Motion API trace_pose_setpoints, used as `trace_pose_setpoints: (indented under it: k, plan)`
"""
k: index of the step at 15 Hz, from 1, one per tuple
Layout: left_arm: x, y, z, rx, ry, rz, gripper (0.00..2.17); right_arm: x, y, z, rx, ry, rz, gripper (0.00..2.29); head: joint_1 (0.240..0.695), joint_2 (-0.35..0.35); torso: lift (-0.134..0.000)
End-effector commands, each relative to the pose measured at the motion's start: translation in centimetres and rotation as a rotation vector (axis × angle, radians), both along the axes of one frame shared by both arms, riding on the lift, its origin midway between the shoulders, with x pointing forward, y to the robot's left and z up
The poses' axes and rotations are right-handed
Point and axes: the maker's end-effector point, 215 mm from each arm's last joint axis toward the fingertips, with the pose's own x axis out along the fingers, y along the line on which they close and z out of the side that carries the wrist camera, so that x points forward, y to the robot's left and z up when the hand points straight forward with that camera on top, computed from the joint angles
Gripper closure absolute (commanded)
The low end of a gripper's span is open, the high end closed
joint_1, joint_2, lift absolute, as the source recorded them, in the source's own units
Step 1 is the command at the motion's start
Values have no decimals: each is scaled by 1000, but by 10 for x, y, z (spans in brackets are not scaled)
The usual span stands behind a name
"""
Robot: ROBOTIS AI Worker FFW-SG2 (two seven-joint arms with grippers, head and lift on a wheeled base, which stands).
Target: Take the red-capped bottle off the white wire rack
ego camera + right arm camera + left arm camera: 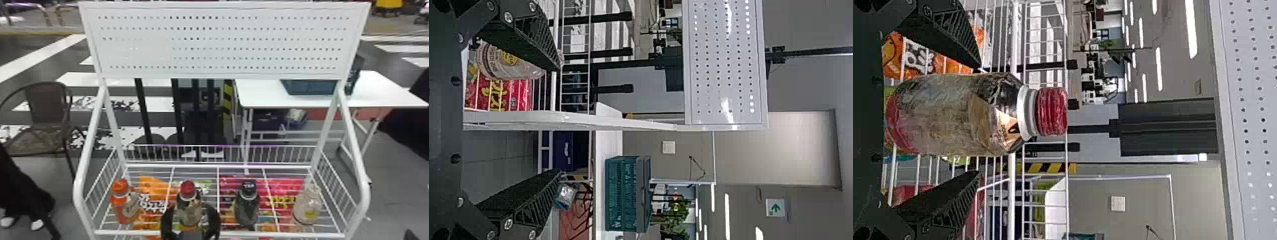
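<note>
Target position: we located the red-capped bottle [958,115] upright on the white wire rack [287,235], near its front edge, left of centre. Its long axis stood vertical, crossing the line of the left hand [977,120], whose fingers flanked it from the front, spread wider than the body. We found no grip applied; whether the nearer finger touched, we could not tell. We judged closing, then a straight lift, to be the next steps; an off-centre closure could have tipped the bottle. The right hand [561,119] was open and empty by the rack's right edge, farther from the target. An orange-capped bottle [124,204] and a dark-capped bottle [247,206] stood on either side. A pegboard [223,44] rose above the rear edge; a white table [268,95] stood behind.
</note>
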Motion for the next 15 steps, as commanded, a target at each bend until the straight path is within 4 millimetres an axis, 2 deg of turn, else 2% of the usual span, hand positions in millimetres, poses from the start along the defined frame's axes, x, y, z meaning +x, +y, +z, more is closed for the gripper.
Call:
trace_pose_setpoints:
  k: [1,3,4,6,7,8,12,15]
  plan:
    - [11,8,-5,12,9,12,134,-2,-3,0,-7,3,-2,167,499,0,0]
    - [15,11,2,-21,-15,20,140,-2,-5,0,-13,5,-6,167,499,0,0]
    - [16,11,4,-28,-20,19,242,-2,-5,0,-13,5,-6,167,499,0,0]
    - [17,9,7,-33,-23,17,977,-2,-5,1,-13,3,-6,167,499,0,0]
    - [17,9,8,-37,-24,19,1254,-1,-5,2,-14,0,-5,167,499,0,0]
    - [17,9,10,-40,-27,18,1325,0,-5,2,-14,-2,-5,167,499,0,0]
    - [15,5,14,-47,-34,12,1328,4,-5,4,-10,-10,-6,167,499,0,0]
    - [-5,-5,35,-47,-35,-11,1328,6,-6,3,-7,-12,-7,167,499,0,0]
